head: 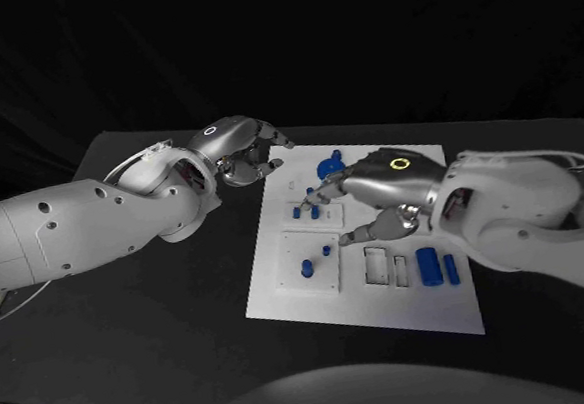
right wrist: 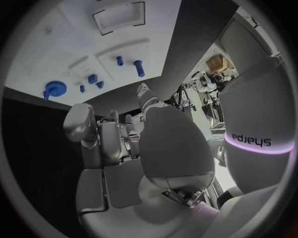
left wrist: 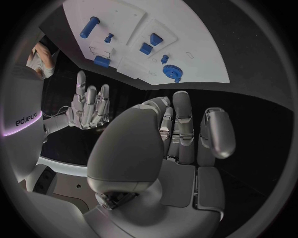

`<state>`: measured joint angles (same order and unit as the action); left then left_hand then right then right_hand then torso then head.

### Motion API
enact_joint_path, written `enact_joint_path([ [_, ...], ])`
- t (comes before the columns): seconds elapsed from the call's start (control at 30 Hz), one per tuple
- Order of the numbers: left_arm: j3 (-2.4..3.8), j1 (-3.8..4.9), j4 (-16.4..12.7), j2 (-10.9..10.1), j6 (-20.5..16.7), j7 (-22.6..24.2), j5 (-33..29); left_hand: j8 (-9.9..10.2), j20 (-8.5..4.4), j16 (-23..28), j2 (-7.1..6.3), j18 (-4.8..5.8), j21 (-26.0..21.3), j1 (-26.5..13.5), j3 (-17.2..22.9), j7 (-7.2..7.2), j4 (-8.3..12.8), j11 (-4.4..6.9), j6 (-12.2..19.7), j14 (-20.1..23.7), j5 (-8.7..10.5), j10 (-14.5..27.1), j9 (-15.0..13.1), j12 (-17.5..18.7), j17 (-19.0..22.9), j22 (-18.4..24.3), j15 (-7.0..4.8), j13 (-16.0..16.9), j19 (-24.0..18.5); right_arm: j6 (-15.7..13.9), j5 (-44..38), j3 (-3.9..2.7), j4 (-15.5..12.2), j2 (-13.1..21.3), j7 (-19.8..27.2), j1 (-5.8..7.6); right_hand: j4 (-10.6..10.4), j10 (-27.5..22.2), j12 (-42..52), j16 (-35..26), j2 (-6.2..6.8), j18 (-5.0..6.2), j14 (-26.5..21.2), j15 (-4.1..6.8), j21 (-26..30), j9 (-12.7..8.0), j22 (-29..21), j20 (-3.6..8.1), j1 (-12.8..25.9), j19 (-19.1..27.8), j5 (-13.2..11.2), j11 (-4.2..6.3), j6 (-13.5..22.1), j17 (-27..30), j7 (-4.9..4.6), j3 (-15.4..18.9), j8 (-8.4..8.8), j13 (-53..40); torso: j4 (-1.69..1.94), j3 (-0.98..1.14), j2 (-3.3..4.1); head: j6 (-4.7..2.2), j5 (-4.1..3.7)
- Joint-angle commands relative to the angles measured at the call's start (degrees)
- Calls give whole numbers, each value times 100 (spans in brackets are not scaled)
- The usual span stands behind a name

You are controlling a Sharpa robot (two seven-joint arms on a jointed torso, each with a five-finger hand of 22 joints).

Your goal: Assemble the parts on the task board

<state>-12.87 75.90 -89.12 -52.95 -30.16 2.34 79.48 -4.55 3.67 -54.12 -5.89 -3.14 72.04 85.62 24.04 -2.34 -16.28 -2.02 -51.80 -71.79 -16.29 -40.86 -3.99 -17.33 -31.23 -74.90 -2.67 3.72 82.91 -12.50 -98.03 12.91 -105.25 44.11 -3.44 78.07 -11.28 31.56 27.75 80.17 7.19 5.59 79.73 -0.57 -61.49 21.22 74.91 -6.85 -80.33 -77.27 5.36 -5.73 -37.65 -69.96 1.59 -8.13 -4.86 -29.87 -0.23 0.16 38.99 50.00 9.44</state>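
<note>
Over the far half of the task board (head: 283, 294) — right hand (head: 377, 183) hovering, fingertips reaching toward 10 o'clock at the small blue pegs (head: 304, 213) seated in a raised white block. Nothing seen between its fingers; right wrist view shows them fairly straight and close together, apparently empty, though contact with the pegs cannot be told. Left hand (head: 239, 148) off the board's far-left corner, at about 11 o'clock from board centre, above bare black table (head: 136, 343); fingers loosely curled, holding nothing visible.

Step judged: approach to a pick or press at the peg cluster, assembly early, with several parts lying loose. Blue gear (head: 329, 167) near the far edge at 12 o'clock; blue cylinder (head: 428, 263) and a thinner blue bar (head: 451, 269) lying flat toward 4 o'clock beside two rectangular recesses (head: 385, 263); upright round blue pegs (head: 307, 267) on a raised plate at 8 o'clock.

Next move likely calls for a fine fingertip pinch — pegs small, close-set, easy to knock.

Materials: board matte white, rigid, with shallow stepped pockets; parts smooth hard plastic by look, gear toothed, cylinder round and prone to roll. Hands metallic silver, segmented; table dull black.
</note>
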Motion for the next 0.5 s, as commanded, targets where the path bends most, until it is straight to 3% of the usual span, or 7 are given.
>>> enact_joint_path([
  [0.03, 3, 0, -1, 16, -12, 59, 12, -8, -9, 32, 11, -50, -31, 57, 40, -12, 8, 32, -10, 38, -22, -24, -3, -22, 5, -1030, -12, 2, -42, -653, 1036, 2, -216, 332, 597, 163, -149, 334, 112, 176, -54, -95, 195, 30, -428, -31, 913, 32, 80, -216, -50, 30, -183, -277, -75, 38, -80, 45, -14, 1, -14, 0, -21],
  [0.13, 3, -4, -1, 23, -46, 86, 10, -8, -9, 32, 11, -50, -31, 57, 40, -12, 8, 32, -10, 38, -22, -24, -3, -22, 5, -1030, -12, 2, -42, -856, 1594, 6, -385, 813, 874, 304, -165, 1292, 468, 114, -200, -91, 143, 71, -445, -87, 904, 64, -21, -208, 77, 99, -334, -148, -400, -10, -131, 37, -17, 0, -20, 0, -122],
  [0.17, 3, -5, -4, 24, -60, 100, 9, -8, -9, 34, 12, -50, -30, 60, 43, -14, 9, 33, -12, 40, -24, -23, -3, -22, 6, -1031, -12, 2, -42, -905, 1751, 8, -415, 951, 938, 328, -141, 1620, 549, -5, -240, -56, 29, 77, -252, -114, 853, 68, -118, -108, 163, 144, -320, 60, -459, -59, -117, 55, -19, -1, -24, 0, -164],
  [0.27, 3, -14, -11, 26, -111, 150, -1, -9, -9, 36, 15, -50, -30, 65, 47, -16, 11, 36, -15, 43, -27, -21, -3, -22, 9, -1031, -12, 1, -42, -923, 2151, 20, -456, 1312, 941, 364, -133, 2372, 687, -1003, -260, 227, -927, 114, 1393, -173, 424, 82, -316, 786, 332, 288, -377, 1493, -586, -165, -128, 122, -31, 7, -27, 0, -258],
  [0.33, 3, -19, -11, 30, -137, 177, -5, -13, -10, 33, 20, -50, -29, 76, 56, -24, 14, 44, -28, 45, -37, -22, -4, -27, 3, -1031, -15, 1, -42, -858, 2289, 30, -453, 1471, 842, 369, -148, 2926, 931, -1420, -245, 317, -1256, 190, 1958, -182, 268, 122, -347, 1099, 350, 439, -502, 2014, -684, -174, -182, 45, -33, 12, -30, 0, -338],
  [0.43, 2, -30, -8, 42, -181, 217, -12, -20, -11, 34, 24, -50, -28, 86, 65, -37, 16, 54, -46, 50, -46, -26, -6, -32, 4, -1031, -19, 1, -43, -558, 2410, 46, -430, 1680, 425, 368, -304, 3550, 1506, -1050, -267, 242, -758, 270, 1616, -124, 364, 208, -146, 874, 370, 538, -897, 1418, -661, -93, -375, -359, -29, 8, -37, 0, -497],
  [0.5, 2, -42, -9, 52, -214, 241, -21, -23, -13, 33, 25, -50, -29, 91, 69, -42, 16, 54, -54, 51, -50, -35, -7, -39, 3, -1031, -21, 2, -43, -152, 2463, 53, -405, 1784, -116, 366, -407, 4562, 3391, -256, -438, 128, 19, 323, 974, 25, 552, 274, 593, 470, 398, 579, -1437, 180, -658, 141, -679, -2396, -39, 11, -51, 0, -619],
])
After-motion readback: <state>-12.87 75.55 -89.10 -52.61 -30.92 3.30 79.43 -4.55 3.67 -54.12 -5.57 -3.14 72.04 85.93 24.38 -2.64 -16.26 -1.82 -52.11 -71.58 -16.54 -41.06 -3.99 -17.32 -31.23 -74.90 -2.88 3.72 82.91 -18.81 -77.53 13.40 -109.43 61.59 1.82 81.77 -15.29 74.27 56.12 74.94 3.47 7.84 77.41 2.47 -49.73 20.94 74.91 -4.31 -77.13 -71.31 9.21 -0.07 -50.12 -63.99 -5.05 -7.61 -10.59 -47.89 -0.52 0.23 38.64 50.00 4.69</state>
